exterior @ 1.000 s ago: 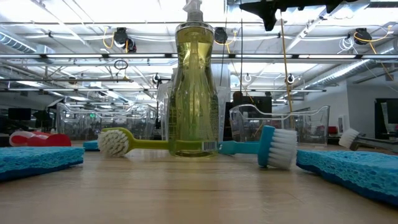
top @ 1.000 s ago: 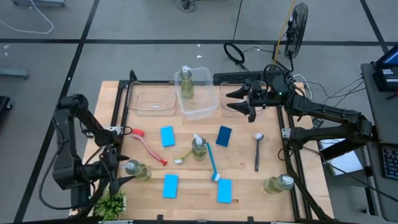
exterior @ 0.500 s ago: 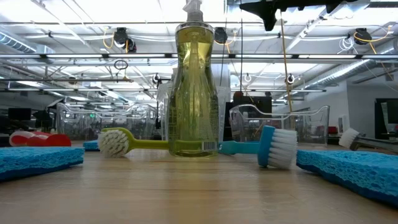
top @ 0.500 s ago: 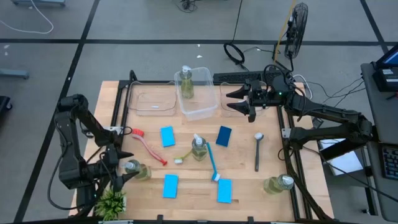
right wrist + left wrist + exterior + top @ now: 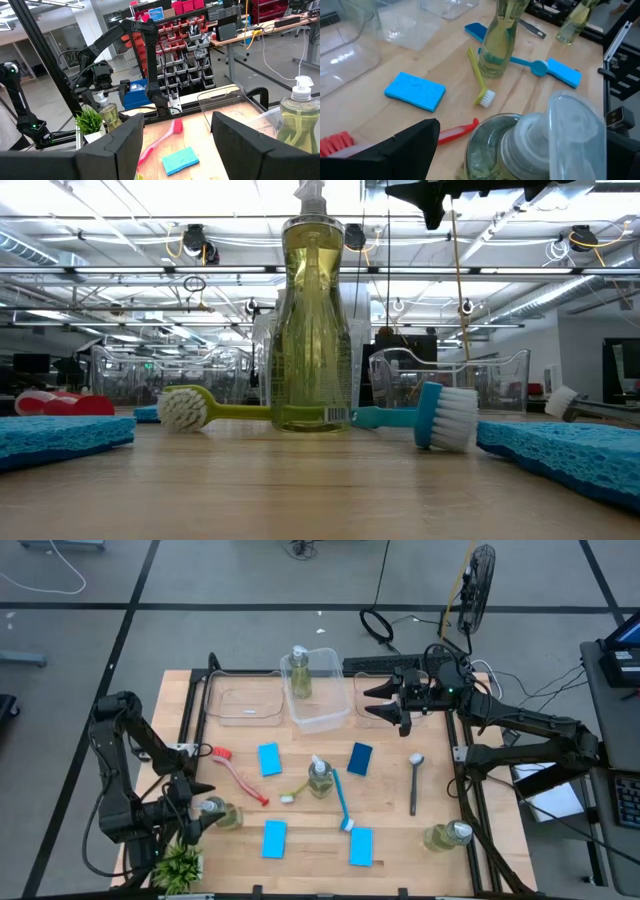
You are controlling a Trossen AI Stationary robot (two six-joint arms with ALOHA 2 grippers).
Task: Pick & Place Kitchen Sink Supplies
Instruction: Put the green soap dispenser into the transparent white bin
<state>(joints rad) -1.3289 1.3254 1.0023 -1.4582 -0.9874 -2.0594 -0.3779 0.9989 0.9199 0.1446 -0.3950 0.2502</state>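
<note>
Wooden boards formed the table (image 5: 400, 830) seen from above, where the left gripper (image 5: 193, 821) stood spread wide around a pump bottle (image 5: 219, 813) near the front left corner, beside a potted plant (image 5: 178, 866), while the right gripper (image 5: 384, 703), partly parted and empty, hung over the rightmost of three clear bins (image 5: 372, 700) at the back. A second bottle (image 5: 299, 673) stood inside the middle bin (image 5: 316, 690), a third (image 5: 320, 778) stood upright at the table's centre, and a fourth (image 5: 446, 836) stood near the front right corner. Four blue sponges (image 5: 269, 759) and red (image 5: 238, 774), yellow-green (image 5: 297, 790), blue (image 5: 341, 803) and dark grey (image 5: 414, 783) brushes lay scattered between them. From table height, the centre bottle (image 5: 311, 330) rose between the white bristles of the yellow-green brush (image 5: 205, 409) and the blue brush (image 5: 425, 416), with sponges (image 5: 562, 455) at either edge. The left wrist camera showed the bottle's pump top (image 5: 547, 135) close up between that arm's dark fingers (image 5: 405, 150), not clearly gripped. The right wrist camera looked between its own separated fingers (image 5: 120, 145) across the table at a sponge (image 5: 180, 159), the red brush (image 5: 162, 137) and the binned bottle (image 5: 299, 117).
</note>
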